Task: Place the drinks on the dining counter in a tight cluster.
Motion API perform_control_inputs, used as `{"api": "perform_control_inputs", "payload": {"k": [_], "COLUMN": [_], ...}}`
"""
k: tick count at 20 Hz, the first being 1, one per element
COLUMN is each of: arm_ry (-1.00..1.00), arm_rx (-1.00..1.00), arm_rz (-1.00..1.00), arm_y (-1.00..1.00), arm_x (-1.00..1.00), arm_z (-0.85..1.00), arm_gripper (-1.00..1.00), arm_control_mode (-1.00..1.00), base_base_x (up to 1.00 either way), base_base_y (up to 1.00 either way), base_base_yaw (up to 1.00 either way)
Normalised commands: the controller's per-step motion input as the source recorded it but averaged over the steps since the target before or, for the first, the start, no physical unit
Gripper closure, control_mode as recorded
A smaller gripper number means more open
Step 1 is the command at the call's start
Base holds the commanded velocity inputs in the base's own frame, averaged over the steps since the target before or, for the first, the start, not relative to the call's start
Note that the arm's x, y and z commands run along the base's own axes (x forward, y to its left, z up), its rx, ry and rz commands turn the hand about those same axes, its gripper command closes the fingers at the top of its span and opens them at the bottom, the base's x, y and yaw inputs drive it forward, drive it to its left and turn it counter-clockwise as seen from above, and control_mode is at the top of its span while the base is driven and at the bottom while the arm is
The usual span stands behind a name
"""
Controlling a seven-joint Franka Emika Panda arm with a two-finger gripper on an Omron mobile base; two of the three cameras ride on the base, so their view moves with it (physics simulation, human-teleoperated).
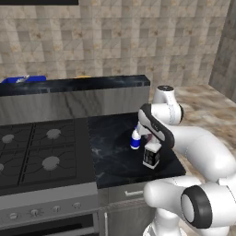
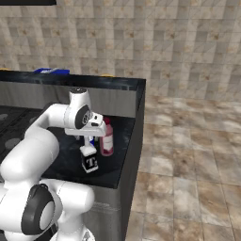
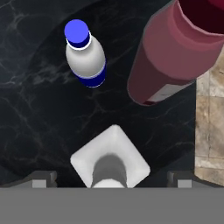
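Observation:
Three drinks stand close together on the low black counter (image 1: 115, 156) beside the stove. The square white bottle (image 3: 111, 164) with a black label (image 1: 151, 156) is right under my hand. My gripper (image 3: 111, 179) hangs just above it, open, one fingertip on each side of its top and touching nothing. The small white bottle (image 3: 85, 54) with a blue cap and label (image 1: 135, 138) stands just beyond. The tall maroon-pink bottle (image 3: 175, 52) rises beside them (image 2: 107, 137), near the counter's right edge. The dining counter (image 1: 92, 85), black-topped with grey sides, stands raised behind.
Stove burners (image 1: 37, 147) lie left of the bottles. A blue object (image 1: 23, 79) rests on the raised counter's far left. The low counter drops off to tiled floor (image 2: 188, 155) on the right. A tiled wall (image 1: 115, 41) closes the back.

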Motion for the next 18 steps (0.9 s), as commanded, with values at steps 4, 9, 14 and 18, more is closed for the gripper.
{"api": "perform_control_inputs", "payload": {"k": [4, 9, 14, 18], "arm_ry": [0.0, 0.0, 0.0, 0.0], "arm_rx": [0.0, 0.0, 0.0, 0.0], "arm_rz": [0.0, 0.0, 0.0, 0.0], "arm_y": [0.0, 0.0, 0.0, 0.0], "arm_x": [0.0, 0.0, 0.0, 0.0], "arm_z": [0.0, 0.0, 0.0, 0.0], "arm_gripper": [-1.0, 1.0, 1.0, 1.0], "arm_control_mode": [-1.0, -1.0, -1.0, -1.0], "base_base_x": [0.0, 0.0, 0.0, 0.0], "base_base_y": [0.0, 0.0, 0.0, 0.0], "base_base_yaw": [0.0, 0.0, 0.0, 0.0]}}
